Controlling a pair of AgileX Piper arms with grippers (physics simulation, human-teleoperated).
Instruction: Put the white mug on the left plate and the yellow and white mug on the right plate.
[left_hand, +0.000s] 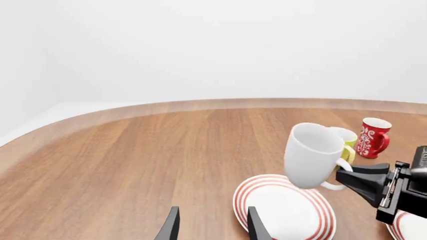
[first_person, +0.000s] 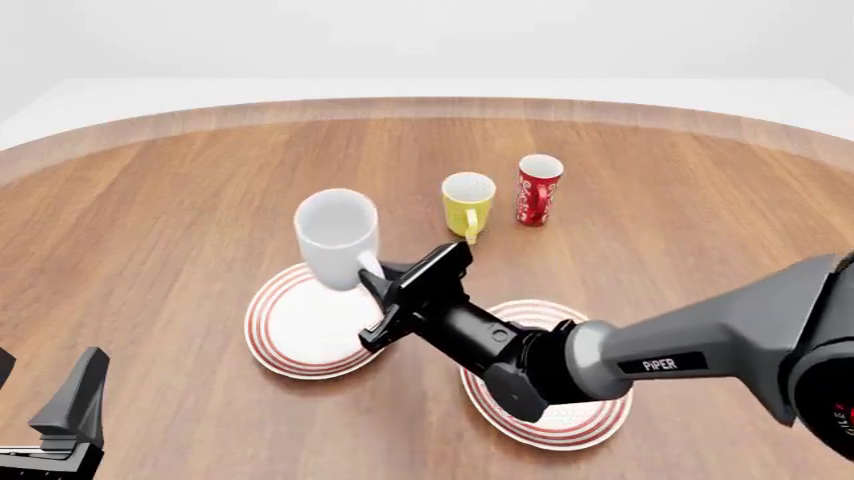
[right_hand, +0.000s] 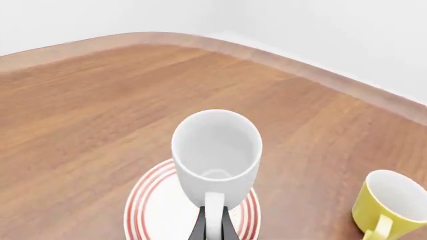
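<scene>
Nearest the front camera, the left gripper (first_person: 54, 420) sits low at the near table edge, well off to the left of the left plate (first_person: 287, 340), its dark fingers spread apart with nothing between them; the left wrist view shows the same gap (left_hand: 210, 225). Reaching across from the right, the right gripper (first_person: 380, 290) is pinched narrowly on the loop handle of the white mug (first_person: 336, 238), and in the right wrist view its two fingertips clamp that handle from either side (right_hand: 213, 227). That mug hangs upright above the left plate's far portion, its base looking clear of the plate surface. Just to the right of the left plate lies the right plate (first_person: 587, 425), partly covered by the right arm. Beyond the left plate and to its right, the yellow and white mug (first_person: 467, 203) stands on the wooden table (first_person: 174, 200), with a red patterned cup (first_person: 538, 189) just beside it on the side away from the white mug.
</scene>
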